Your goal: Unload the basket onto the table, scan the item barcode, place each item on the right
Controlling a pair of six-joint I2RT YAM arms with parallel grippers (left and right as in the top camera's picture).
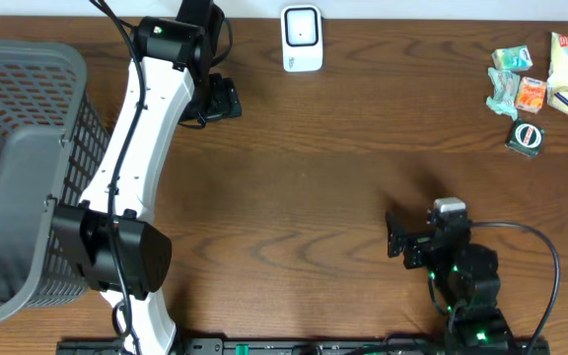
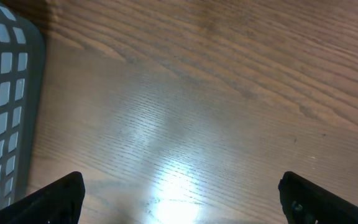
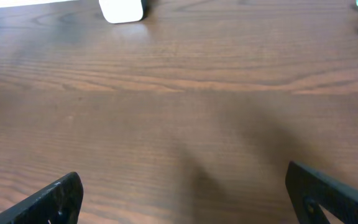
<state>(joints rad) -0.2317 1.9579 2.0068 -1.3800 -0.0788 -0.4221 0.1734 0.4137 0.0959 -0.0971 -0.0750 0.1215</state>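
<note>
Nearest you, on the right, your right arm sits folded tight over its base. Its right tool (image 1: 394, 237) is low over bare counter (image 1: 304, 187), and its two fingers stand spread wide at the edges of the wrist view with nothing but wood grain between them. On the left, your left arm reaches from its dark elbow joint at the near edge in one long white stretch toward the far side, running alongside the grey mesh basket (image 1: 8, 69) at the left. There it bends back, so the left tool (image 1: 220, 99) hangs above the wood just right of the basket. Its fingers are fully apart too, and it holds nothing. The items to scan lie well away from both tools at the far right corner: a loose cluster of packets (image 1: 535, 79), with a small square black box (image 1: 527, 136) just on the near side of them. The white scanner (image 1: 302, 37) stands at the far edge, about mid-counter.
</note>
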